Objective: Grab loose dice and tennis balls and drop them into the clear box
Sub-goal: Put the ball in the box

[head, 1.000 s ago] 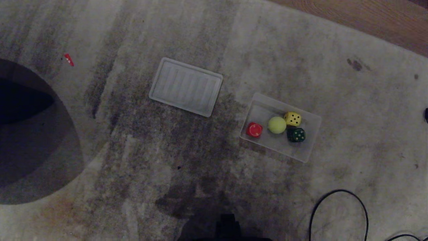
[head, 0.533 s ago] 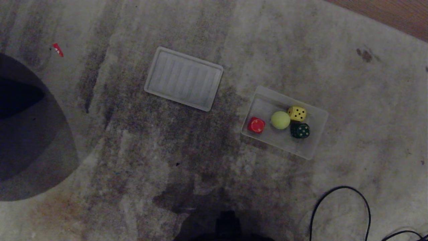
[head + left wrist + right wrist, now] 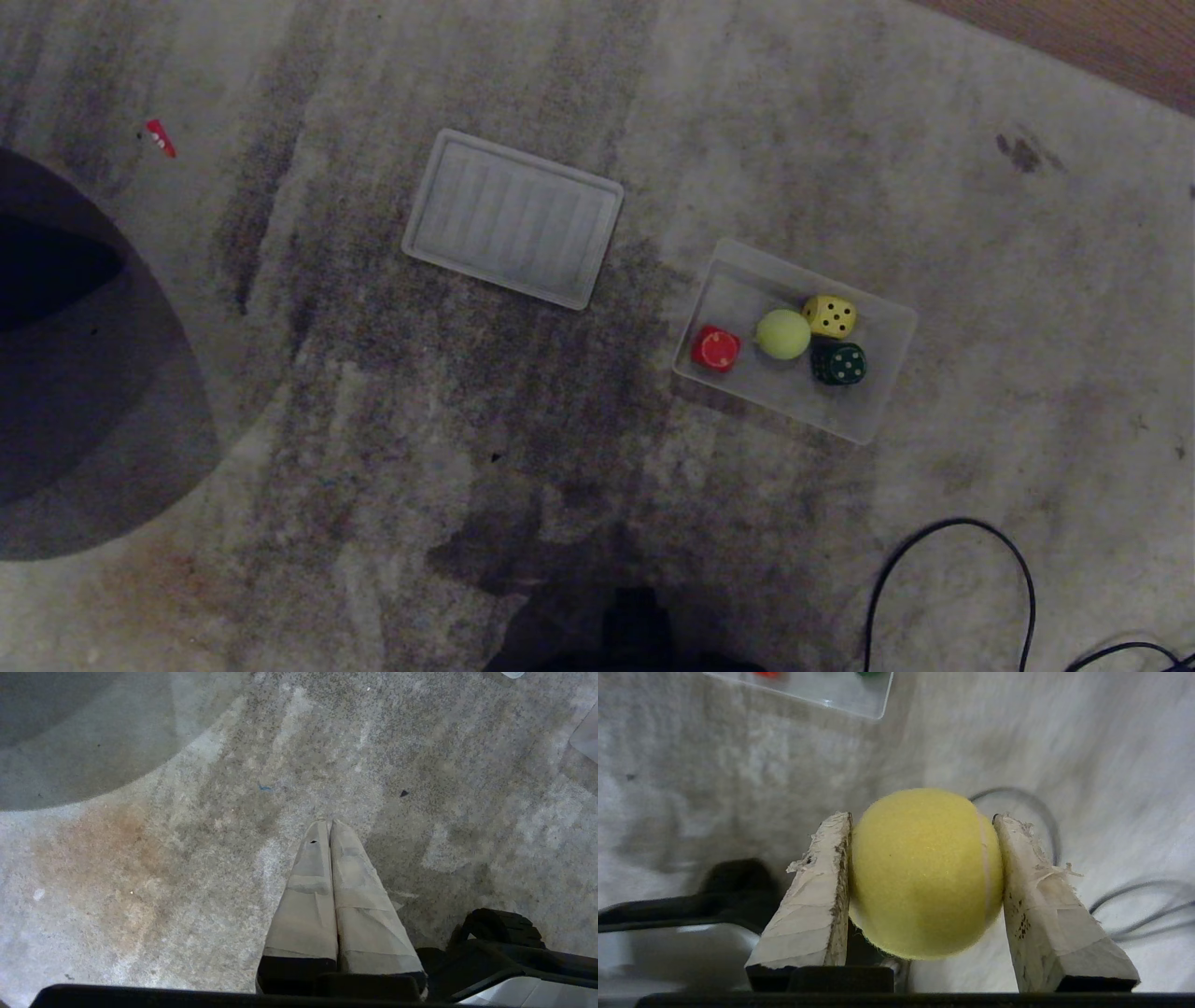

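The clear box lies on the carpet right of centre in the head view. Inside it are a tennis ball, a yellow die, a dark green die and a red rounded piece. Loose dice are out of view. My right gripper is shut on a second tennis ball, held above the carpet, with a corner of the box ahead of it. The left gripper is shut on nothing, over bare carpet. Neither gripper shows in the head view.
The ribbed whitish lid lies left of the box. A black cable loops at the near right and also runs under my right gripper. A dark round shape fills the left edge. Wood floor borders the far right.
The whole head view shifted a little a second ago, so the camera moved. The box, its contents and the lid kept their places on the carpet.
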`<state>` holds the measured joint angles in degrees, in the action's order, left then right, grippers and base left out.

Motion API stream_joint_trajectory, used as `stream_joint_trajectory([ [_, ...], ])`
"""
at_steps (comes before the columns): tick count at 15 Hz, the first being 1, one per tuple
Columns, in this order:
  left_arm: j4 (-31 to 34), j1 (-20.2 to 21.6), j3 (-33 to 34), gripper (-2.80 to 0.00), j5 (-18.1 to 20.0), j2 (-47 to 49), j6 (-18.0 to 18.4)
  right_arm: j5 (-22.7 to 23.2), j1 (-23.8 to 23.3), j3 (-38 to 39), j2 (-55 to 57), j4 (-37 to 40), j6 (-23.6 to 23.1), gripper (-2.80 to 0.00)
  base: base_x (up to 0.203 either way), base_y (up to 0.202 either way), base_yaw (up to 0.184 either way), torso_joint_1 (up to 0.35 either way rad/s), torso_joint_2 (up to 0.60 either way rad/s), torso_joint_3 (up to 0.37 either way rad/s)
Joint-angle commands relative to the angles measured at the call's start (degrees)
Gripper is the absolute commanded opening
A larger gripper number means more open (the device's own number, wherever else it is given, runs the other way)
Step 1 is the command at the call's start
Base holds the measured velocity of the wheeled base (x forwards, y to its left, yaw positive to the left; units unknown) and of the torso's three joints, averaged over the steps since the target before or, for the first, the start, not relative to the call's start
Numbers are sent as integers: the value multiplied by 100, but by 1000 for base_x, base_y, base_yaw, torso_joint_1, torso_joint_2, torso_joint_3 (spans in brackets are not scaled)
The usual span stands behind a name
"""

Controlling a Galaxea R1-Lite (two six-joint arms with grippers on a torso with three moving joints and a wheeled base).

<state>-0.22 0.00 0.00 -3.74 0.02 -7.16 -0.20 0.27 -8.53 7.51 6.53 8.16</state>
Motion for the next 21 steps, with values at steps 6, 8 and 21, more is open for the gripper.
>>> stream_joint_trajectory([
  [6,-4,0,9,-280,-4,0,-5,21,115,-906,5207,-2127,1370,-280,0,0,0,0,0,0],
  [8,-4,0,9,-280,-4,-2,-5,21,314,-1086,6627,-3423,1586,-280,0,0,0,0,0,0],
  [21,-4,0,9,-280,-4,-2,-5,449,1093,-4112,10915,-7761,3678,-280,0,0,0,0,0,0],
])
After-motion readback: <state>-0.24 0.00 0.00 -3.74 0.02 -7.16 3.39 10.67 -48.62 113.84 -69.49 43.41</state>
